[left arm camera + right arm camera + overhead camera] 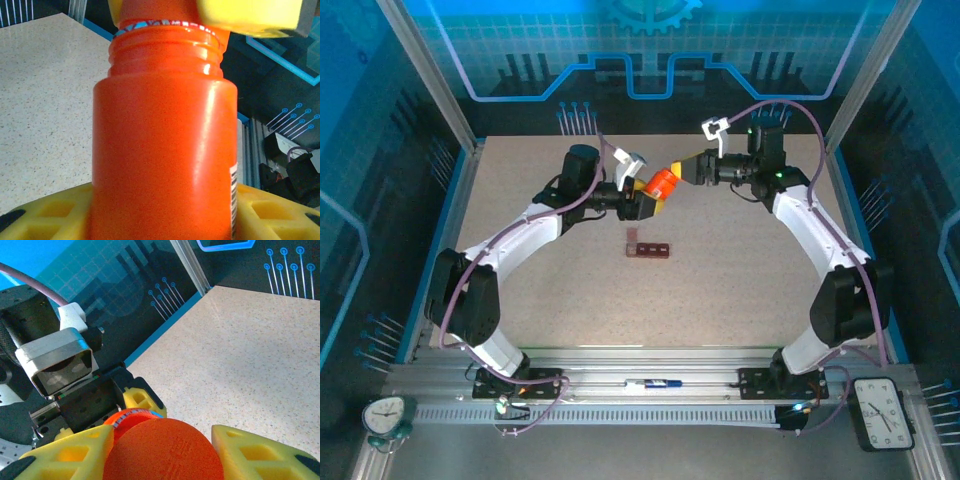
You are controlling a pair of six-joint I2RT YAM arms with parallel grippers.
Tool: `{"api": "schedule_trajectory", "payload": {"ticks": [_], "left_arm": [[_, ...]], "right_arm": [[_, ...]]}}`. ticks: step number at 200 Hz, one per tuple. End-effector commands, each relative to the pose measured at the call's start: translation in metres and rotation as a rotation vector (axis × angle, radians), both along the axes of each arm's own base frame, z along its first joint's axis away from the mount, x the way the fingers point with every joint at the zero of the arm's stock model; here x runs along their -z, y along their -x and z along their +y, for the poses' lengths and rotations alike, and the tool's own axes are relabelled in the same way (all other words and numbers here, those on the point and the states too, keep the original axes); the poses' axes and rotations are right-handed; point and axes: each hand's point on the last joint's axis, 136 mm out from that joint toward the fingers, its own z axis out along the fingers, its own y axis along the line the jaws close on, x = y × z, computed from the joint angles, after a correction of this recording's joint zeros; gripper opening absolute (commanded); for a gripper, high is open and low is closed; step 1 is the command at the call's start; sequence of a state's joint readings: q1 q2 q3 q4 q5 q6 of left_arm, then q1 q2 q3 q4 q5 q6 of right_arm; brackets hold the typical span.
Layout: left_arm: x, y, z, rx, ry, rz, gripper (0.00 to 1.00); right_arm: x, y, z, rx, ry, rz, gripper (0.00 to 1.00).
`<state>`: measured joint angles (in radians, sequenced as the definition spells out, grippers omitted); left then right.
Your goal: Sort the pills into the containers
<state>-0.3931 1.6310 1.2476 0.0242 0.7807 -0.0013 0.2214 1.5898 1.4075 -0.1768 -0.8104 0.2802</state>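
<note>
Above the back half of the speckled beige table, the two arms meet around an orange pill bottle held clear of the surface, tilted with its top up toward the right. The left gripper is clamped on the bottle's body. In the left wrist view its yellow fingers press against both sides of the orange wall, and a strip of white label shows at the right edge of the bottle. The right gripper comes in from the other side and is clamped on the cap. In the right wrist view its yellow fingers flank the cap's finely textured orange top. Below the cap, the left wrist view shows the threaded neck bare, with a thin blue and red ring around the mouth. Whether the cap touches that rim I cannot tell.

The containers, a narrow dark red-brown bar of small square compartments, lie flat on the table near its middle. They sit nearer the arm bases than the bottle and well apart from both grippers. What the compartments hold is too small to make out.
</note>
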Motion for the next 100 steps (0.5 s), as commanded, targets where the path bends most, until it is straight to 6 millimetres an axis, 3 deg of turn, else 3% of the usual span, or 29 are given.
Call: {"api": "schedule_trajectory", "payload": {"ticks": [1,23,47,69,100], "left_arm": [[-0.017,0.0,0.0,0.023,0.025,-0.042,0.18],[-0.014,0.0,0.0,0.017,0.017,-0.043,0.18],[-0.011,0.0,0.002,0.003,0.009,-0.048,0.18],[-0.01,0.0,0.004,-0.013,0.004,-0.057,0.19],[-0.008,-0.007,0.011,-0.084,-0.01,-0.087,0.19]], "right_arm": [[-0.002,0.002,-0.005,0.017,0.023,-0.013,0.39],[-0.002,-0.007,-0.015,0.084,-0.002,0.009,0.38],[0.009,-0.025,-0.044,0.249,-0.016,0.068,0.4],[0.037,-0.034,-0.069,0.38,0.039,0.145,0.41],[0.094,-0.035,-0.095,0.54,0.188,0.256,0.41]]}}
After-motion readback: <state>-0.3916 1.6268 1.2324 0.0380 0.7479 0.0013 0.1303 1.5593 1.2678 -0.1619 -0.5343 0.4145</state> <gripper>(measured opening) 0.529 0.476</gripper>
